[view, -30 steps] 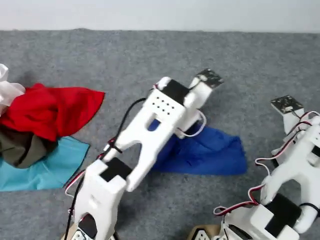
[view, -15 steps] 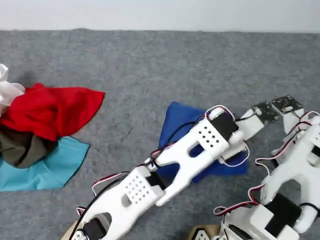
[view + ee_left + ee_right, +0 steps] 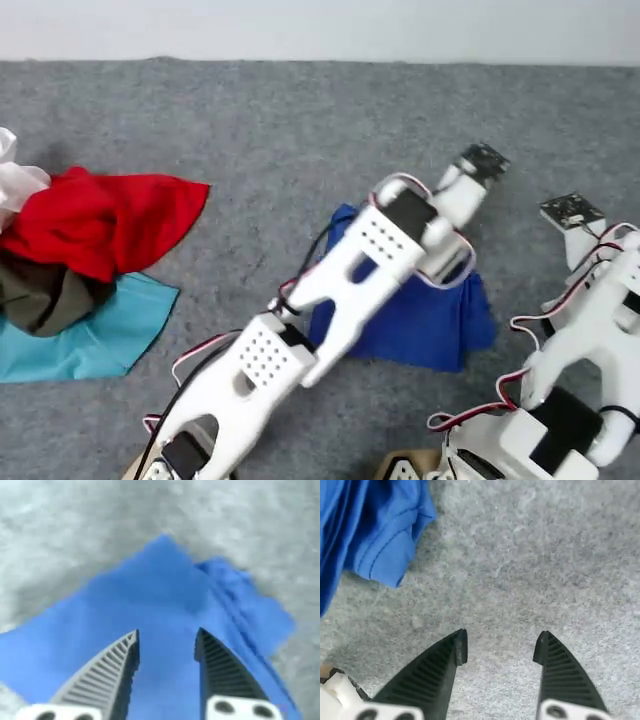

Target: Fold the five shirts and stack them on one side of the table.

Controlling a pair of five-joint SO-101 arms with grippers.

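The table is covered with a soft grey carpet [image 3: 300, 120]. A white wall [image 3: 320, 28] runs along the far side at 12 o'clock.

The blue shirt [image 3: 420, 325] lies at about 4 o'clock from the middle of the table. It is bunched up, with creases and one edge doubled over. The left arm [image 3: 370, 250] stretches from 7 o'clock across it, and part of the shirt is hidden under the arm. The left gripper [image 3: 167, 631] hangs over the blue cloth. Its two fingers are spread apart and nothing is between them.

The right arm [image 3: 590, 330] stands at 4 o'clock, near the edge of the table, just beside the blue shirt. The right gripper [image 3: 502, 633] points down at bare carpet. Its fingers are spread wide too, and they hold nothing. A corner of the blue shirt lies near it but does not touch it.

The other shirts are in a heap at 9 o'clock, well apart from the blue one. The red shirt [image 3: 100, 220] is on top. A dark shirt [image 3: 45, 298] peeks out under it. A teal shirt [image 3: 95, 340] lies flat at the bottom. A bit of a white shirt [image 3: 15, 182] shows at the table's edge.
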